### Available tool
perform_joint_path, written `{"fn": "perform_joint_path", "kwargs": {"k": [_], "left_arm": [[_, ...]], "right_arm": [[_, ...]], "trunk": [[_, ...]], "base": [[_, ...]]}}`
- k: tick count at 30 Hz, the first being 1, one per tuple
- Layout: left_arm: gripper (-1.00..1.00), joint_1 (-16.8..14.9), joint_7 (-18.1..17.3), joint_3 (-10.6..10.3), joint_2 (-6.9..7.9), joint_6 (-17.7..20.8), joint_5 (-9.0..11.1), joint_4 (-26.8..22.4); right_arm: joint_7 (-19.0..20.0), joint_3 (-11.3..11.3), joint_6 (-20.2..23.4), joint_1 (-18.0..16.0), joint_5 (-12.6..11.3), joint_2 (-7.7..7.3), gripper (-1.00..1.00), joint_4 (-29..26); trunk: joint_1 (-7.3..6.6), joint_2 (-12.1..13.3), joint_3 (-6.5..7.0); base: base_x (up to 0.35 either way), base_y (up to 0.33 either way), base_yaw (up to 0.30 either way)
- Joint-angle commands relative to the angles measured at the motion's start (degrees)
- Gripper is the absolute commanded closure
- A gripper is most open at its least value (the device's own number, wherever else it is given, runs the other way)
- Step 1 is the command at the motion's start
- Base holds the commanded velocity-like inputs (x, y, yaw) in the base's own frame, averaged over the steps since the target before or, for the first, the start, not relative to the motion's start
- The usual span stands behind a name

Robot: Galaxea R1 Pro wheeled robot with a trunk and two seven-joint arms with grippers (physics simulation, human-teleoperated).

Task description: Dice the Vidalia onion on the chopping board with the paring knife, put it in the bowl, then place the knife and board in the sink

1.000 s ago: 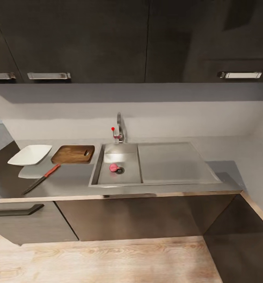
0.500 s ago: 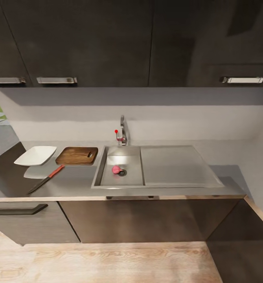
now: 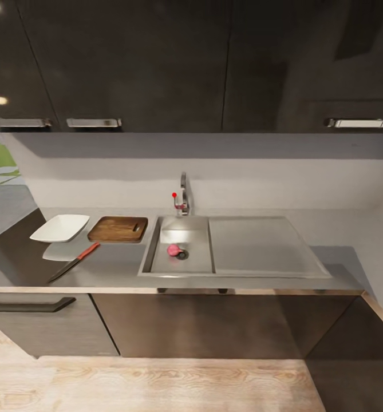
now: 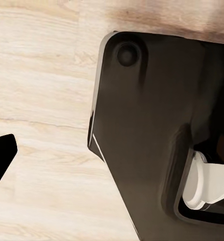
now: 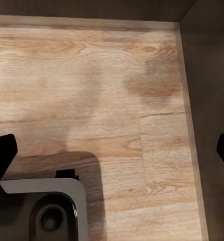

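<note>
In the head view the pinkish-red Vidalia onion point(image 3: 173, 250) lies in the steel sink point(image 3: 147, 255) beside the round drain. Left of the sink, the brown chopping board point(image 3: 118, 229) rests on the grey countertop point(image 3: 119, 273), with the white bowl point(image 3: 59, 228) further left. The paring knife point(image 3: 74, 262) lies slanted in front of them, red handle toward the board. My right gripper point(image 5: 117, 153) is open above the wood floor. My left gripper point(image 4: 117, 155) hangs over the robot's dark base; one black fingertip point(image 4: 1, 155) shows at the picture's edge, set wide.
A chrome faucet point(image 3: 183, 197) with a red knob stands behind the basin, and a flat drainboard point(image 3: 260, 246) lies to its right. Dark cabinets hang above the counter and run below it point(image 3: 202, 323). A cabinet side juts out at the far right. Light wood floor lies in front.
The whole head picture has shifted slightly right and down as the camera moved. Onion, board, knife and bowl keep their places on the counter and in the sink.
</note>
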Motion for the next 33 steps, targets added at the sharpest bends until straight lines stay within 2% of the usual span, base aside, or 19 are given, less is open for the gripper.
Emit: {"fn": "perform_joint_path", "kwargs": {"k": [1,13,33], "left_arm": [[-1.00,0.0,0.0,0.1,-0.04,-0.1,0.4,-0.1],[-1.00,0.0,0.0,0.1,-0.04,-0.1,0.4,-0.1],[-1.00,0.0,0.0,0.1,-0.04,-0.1,0.4,0.0]], "right_arm": [[0.1,-0.5,-0.3,-0.1,0.6,0.01,-1.00,0.1],[0.1,-0.5,-0.3,0.0,0.6,0.01,-1.00,0.1],[0.1,-0.5,-0.3,0.0,0.6,0.01,-1.00,0.1]], "trunk": [[0.04,-0.1,-0.01],[0.04,-0.1,1.10],[0.04,-0.1,2.94]], "base": [[0.000,0.000,0.068],[0.000,0.000,0.061],[0.000,0.000,0.003]]}}
